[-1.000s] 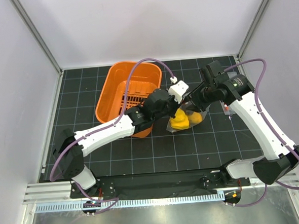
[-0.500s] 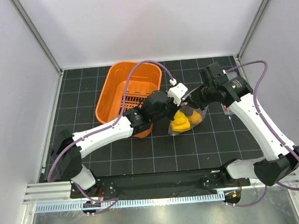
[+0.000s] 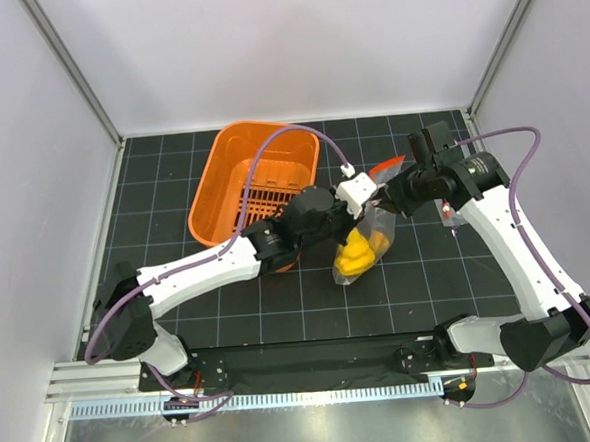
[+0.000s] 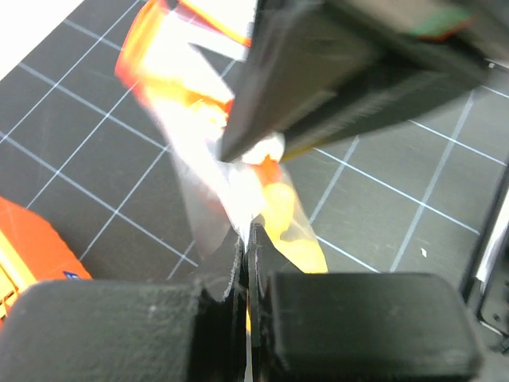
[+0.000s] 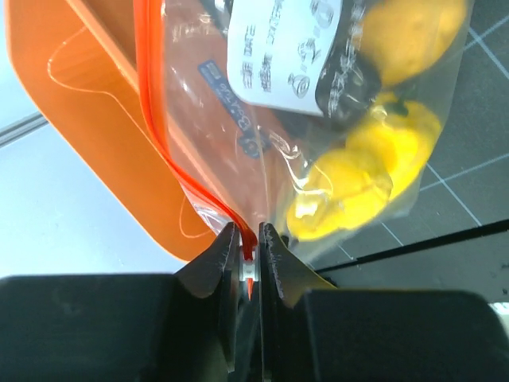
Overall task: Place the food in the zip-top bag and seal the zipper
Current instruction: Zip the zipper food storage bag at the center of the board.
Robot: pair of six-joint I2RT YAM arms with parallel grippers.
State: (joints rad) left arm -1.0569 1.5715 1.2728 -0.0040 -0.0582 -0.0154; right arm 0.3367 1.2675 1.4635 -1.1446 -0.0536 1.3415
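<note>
The zip-top bag point(image 3: 374, 228) hangs above the mat between both grippers, with yellow food point(image 3: 354, 257) sagging in its bottom. My left gripper point(image 3: 367, 201) is shut on the bag's clear edge point(image 4: 208, 187), and yellow food point(image 4: 301, 239) shows just beyond its tips. My right gripper point(image 5: 250, 239) is shut on the zipper's white slider point(image 5: 250, 271). The red-orange zipper point(image 5: 156, 119) runs up and away from it. Through the clear wall I see yellow food point(image 5: 362, 171) and a white label point(image 5: 286, 48). The right gripper's dark body point(image 4: 334, 72) looms close over my left gripper point(image 4: 246, 232).
An orange basket point(image 3: 234, 173) stands at the back left, just behind the bag, and fills the left of the right wrist view point(image 5: 71, 119). A small clear item with red point(image 3: 449, 217) lies under the right forearm. Black gridded mat point(image 3: 309, 290) lies in front.
The right gripper has closed onto the zipper slider. The bag still hangs above the mat, now stretched between both grippers, its food slid to the bottom.
</note>
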